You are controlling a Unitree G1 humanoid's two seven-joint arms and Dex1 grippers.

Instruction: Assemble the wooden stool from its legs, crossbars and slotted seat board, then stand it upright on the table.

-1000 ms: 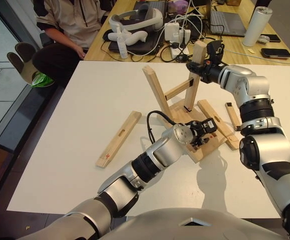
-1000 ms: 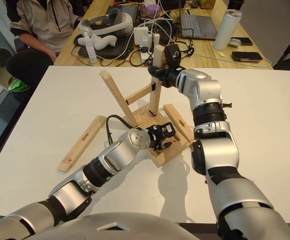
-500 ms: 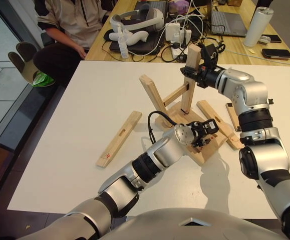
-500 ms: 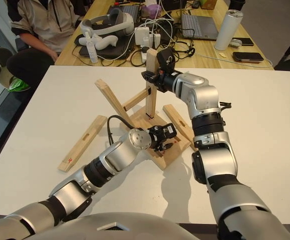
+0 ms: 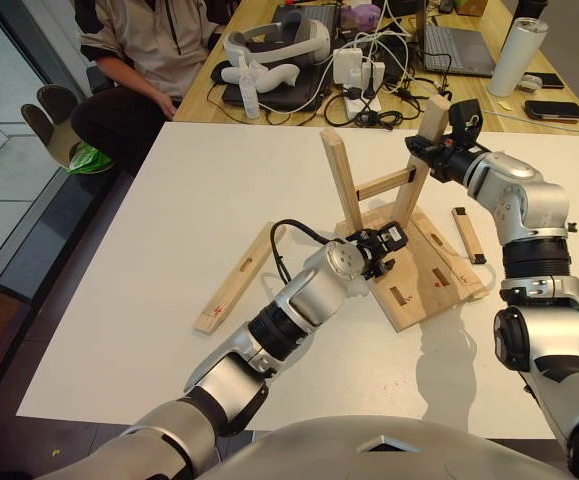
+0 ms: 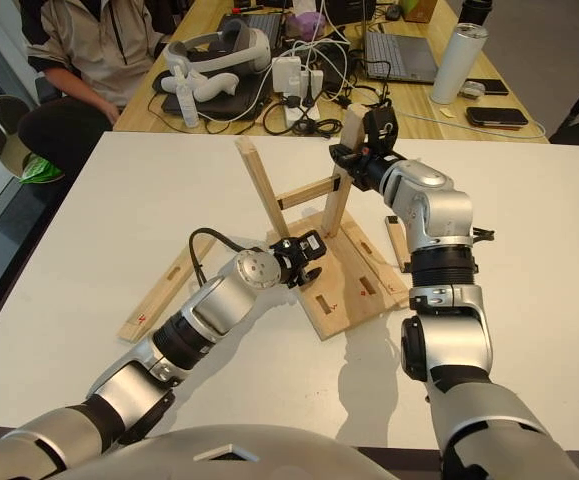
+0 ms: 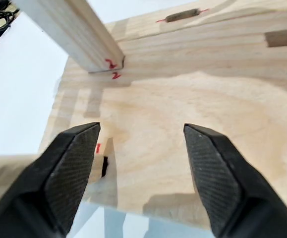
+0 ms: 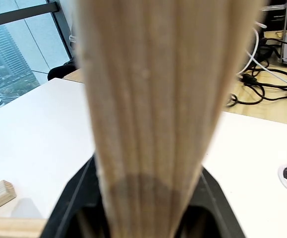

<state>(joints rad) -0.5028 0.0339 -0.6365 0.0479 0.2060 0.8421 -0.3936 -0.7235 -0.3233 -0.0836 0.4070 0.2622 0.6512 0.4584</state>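
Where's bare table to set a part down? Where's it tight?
Free: the far-left white table, between the loose slotted wooden leg and the far edge; the near strip before the slotted wooden seat board. Crowded: the board, with the open left pincer at its edge and right pincer gripping a standing wooden leg.

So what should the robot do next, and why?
Probably open the right gripper to let go of the leg it holds. The left gripper's fingers hang open over the board's edge, while the right gripper grips the top of a tilted leg, joined by a crossbar to a second leg. With its foot on the board, that leg might stay up without the grip.
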